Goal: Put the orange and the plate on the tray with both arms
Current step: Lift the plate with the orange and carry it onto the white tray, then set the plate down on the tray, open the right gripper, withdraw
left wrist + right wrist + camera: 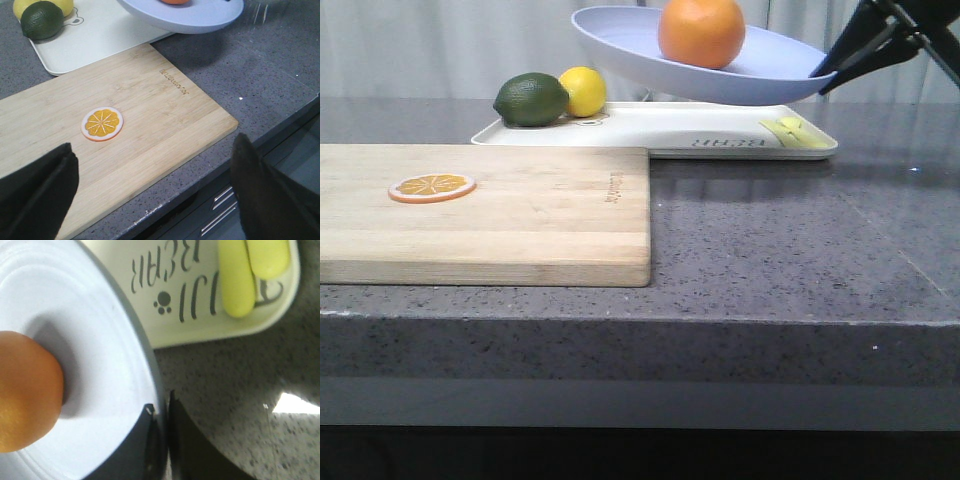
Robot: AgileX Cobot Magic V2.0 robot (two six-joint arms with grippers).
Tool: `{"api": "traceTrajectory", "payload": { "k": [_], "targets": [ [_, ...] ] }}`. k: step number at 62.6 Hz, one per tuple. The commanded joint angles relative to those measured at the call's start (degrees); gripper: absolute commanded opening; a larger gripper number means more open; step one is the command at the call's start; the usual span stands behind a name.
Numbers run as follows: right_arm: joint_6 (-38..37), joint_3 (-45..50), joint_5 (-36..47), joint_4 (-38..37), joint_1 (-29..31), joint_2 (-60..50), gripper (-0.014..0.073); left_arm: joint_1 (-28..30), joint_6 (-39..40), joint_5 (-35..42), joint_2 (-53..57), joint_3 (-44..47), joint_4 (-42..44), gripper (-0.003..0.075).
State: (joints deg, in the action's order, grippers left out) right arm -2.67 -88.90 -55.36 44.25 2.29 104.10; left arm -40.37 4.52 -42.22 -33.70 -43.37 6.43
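Speckled grey counter (790,230); smooth lavender plate (620,45) cradles round orange (701,31).

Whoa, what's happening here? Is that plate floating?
Not floating: the right gripper pinches the rim of the plate and holds it, tilted, in the air above the tray, with the orange riding inside. An avocado and lemon already sit on the tray. The left gripper hangs open over the cutting board, where an orange slice lies.
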Motion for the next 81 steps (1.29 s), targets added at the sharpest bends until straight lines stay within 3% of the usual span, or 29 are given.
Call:
{"api": "traceTrajectory", "payload": {
  "k": [1,19,31,61,68,71,81],
  "targets": [
    [-5.30,-8.70,0.89,-0.36,-1.55,1.18,-0.0118,0.17,0.60,4.29,-0.20,-1.36,-1.18,0.0600],
    [-16.33,-29.99,-0.97,-9.47,-4.36,14.38,-0.0118,0.17,0.60,4.29,-0.20,-1.36,-1.30,0.0600],
    [-18.49,-39.33,-4.15,-11.23,-4.81,21.15,-0.0118,0.17,0.60,4.29,-0.20,-1.36,-1.30,0.0600],
    [-18.49,-39.94,-4.19,-11.18,-4.81,23.73,-0.0106,0.17,0.60,4.19,-0.20,-1.36,-1.68,0.0600],
    [-18.49,-39.94,-4.43,-11.18,-4.81,23.73,-0.0020,0.17,0.60,4.19,-0.20,-1.36,-1.68,0.0600],
    [-18.49,-39.94,-4.48,-11.18,-4.81,23.73,0.0071,0.17,0.60,4.19,-0.20,-1.36,-1.68,0.0600],
    [-18.49,-39.94,-4.43,-11.18,-4.81,23.73,0.0260,0.17,0.60,4.19,-0.20,-1.36,-1.68,0.0600]
  ]
}}
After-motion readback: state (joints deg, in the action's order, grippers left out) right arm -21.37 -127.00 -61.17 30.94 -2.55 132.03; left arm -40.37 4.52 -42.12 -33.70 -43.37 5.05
